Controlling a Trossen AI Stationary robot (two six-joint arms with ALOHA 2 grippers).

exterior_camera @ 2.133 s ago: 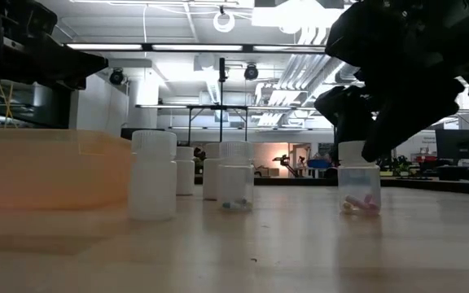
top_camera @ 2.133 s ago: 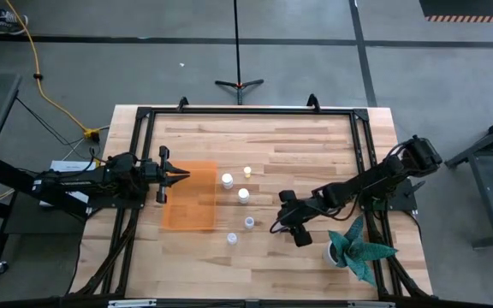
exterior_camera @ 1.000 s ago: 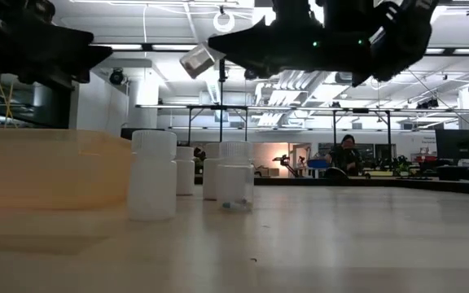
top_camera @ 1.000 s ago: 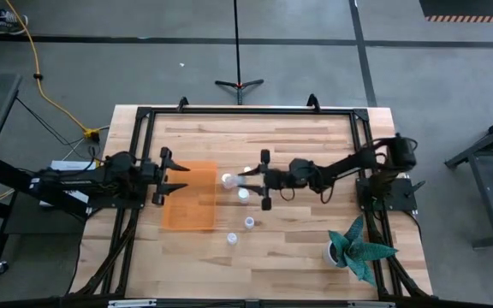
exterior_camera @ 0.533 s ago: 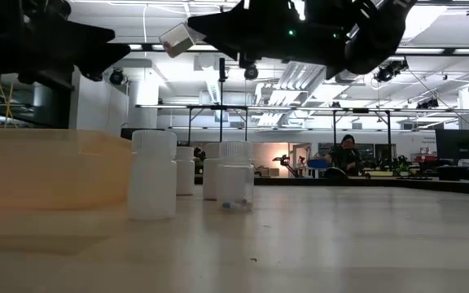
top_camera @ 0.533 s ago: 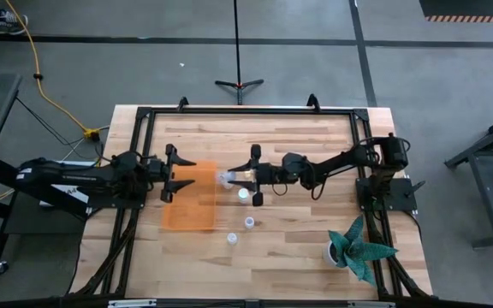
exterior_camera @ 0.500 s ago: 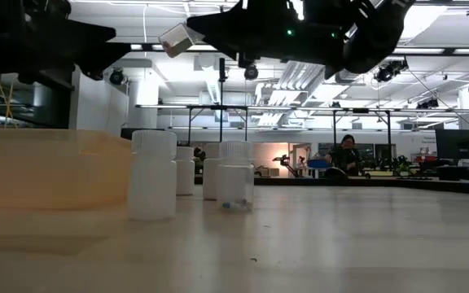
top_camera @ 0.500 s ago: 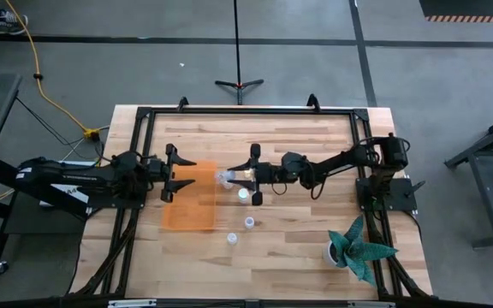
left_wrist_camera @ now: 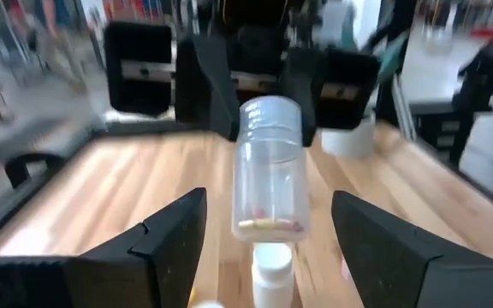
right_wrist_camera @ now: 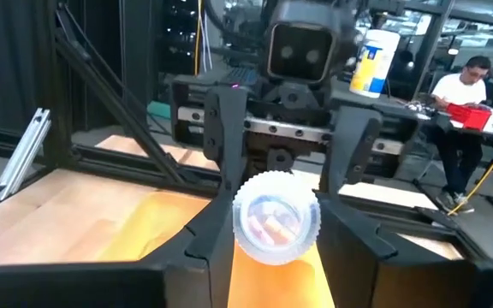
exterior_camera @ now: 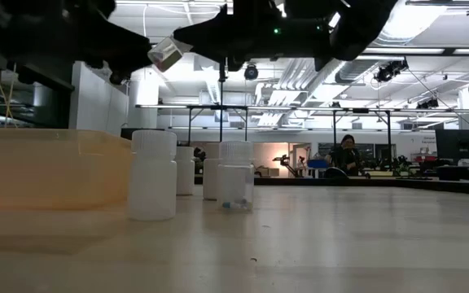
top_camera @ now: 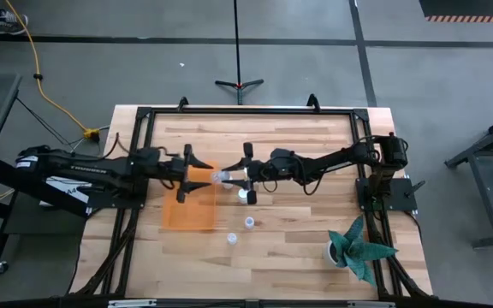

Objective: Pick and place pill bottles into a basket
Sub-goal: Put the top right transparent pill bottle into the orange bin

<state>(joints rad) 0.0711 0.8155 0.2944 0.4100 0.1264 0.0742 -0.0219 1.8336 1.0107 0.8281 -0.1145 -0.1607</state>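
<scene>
A clear pill bottle (left_wrist_camera: 268, 175) with pills inside hangs in the air over the right edge of the orange basket (top_camera: 187, 214). My right gripper (top_camera: 231, 177) is shut on it. My left gripper (top_camera: 202, 177) faces it from the left, over the basket. It is open, and its fingers (left_wrist_camera: 169, 235) stand on either side of the bottle's free end, apart from it. At least four more pill bottles (top_camera: 243, 195) (top_camera: 249, 222) (top_camera: 231, 239) stand upright on their bases right of the basket. The low view shows several (exterior_camera: 152, 175). My right gripper pinches the bottle's cap end (left_wrist_camera: 270, 115) between its two fingers, coming level from the table's right. The bottle sticks out beyond the fingertips toward the left arm, tilted a little downward (exterior_camera: 167, 54) and lifted clear of the table and the basket.
A teal plant in a white pot (top_camera: 358, 248) stands at the near right corner. A black frame (top_camera: 246, 111) runs along the table's edges. A person (exterior_camera: 347, 155) sits in the room far behind the table.
My right gripper has carried the bottle toward the table's left, as far as the basket's right edge, and kept it in the air. My left gripper has moved toward the table's right over the basket, up to the bottle's free end.
</scene>
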